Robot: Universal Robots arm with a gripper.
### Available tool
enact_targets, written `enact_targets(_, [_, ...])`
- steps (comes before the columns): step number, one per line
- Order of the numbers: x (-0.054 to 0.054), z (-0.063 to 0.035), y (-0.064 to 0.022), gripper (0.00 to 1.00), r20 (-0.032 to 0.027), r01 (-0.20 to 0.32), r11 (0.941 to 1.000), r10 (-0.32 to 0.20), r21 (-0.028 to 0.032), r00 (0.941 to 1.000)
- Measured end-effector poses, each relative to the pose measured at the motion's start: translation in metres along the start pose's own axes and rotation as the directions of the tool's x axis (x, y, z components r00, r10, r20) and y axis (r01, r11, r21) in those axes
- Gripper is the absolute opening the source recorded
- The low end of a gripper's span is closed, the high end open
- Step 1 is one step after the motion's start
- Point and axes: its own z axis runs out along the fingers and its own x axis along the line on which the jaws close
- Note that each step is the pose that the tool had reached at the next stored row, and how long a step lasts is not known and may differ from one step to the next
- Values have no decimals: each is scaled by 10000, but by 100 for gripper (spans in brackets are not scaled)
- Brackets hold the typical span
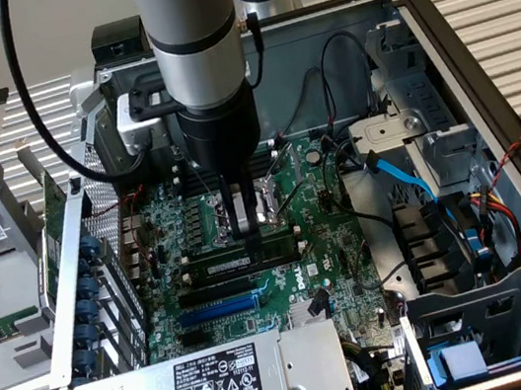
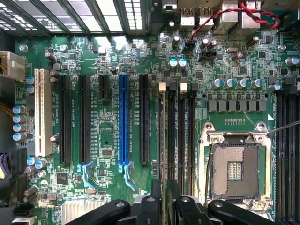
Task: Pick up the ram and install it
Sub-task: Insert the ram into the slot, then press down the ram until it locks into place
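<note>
The ram, a dark green stick with a small white label, lies along one of the black memory sockets on the green motherboard. It sits level in that socket. My gripper comes straight down onto it near its middle. From the wrist, the ram shows edge-on in the memory socket nearest the expansion slots. My gripper straddles it, one black finger on each side. The fingers stand slightly apart from the stick, so the gripper is open. The part of the ram under the fingers is hidden.
Empty black memory sockets run beside the ram, with the open CPU socket past them. A blue expansion slot and black slots lie on the other side. The power supply, drive cage and loose cables crowd the case walls.
</note>
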Motion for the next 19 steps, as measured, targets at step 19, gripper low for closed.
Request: enact_targets(19, [1,-127,58,20,0,-1,10000,1,5,10000])
